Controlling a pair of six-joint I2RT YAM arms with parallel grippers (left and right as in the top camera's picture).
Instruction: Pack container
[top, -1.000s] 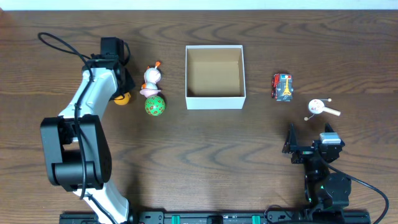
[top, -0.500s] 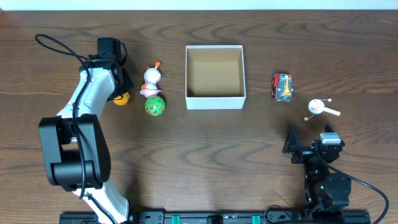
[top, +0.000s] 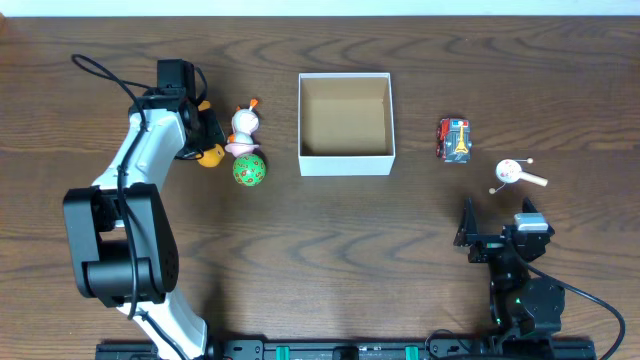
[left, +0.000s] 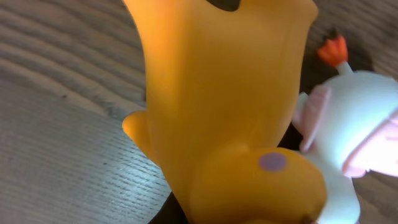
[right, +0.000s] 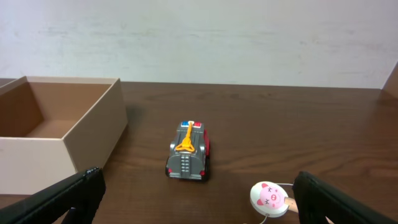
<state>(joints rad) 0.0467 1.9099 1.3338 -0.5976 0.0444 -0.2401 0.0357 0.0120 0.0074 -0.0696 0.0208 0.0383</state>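
The container is a square white box with a brown inside; it stands empty at the top middle and also shows in the right wrist view. My left gripper is to its left, shut on an orange-yellow toy that fills the left wrist view. A white and pink figure stands just right of that toy. My right gripper is open and empty at the lower right.
A green ball lies below the white figure. A red and grey toy car and a pink pig-face toy on a stick lie right of the container.
My left gripper has shifted slightly right with the orange-yellow toy, bringing it closer to the white figure and green ball. The right arm has not moved.
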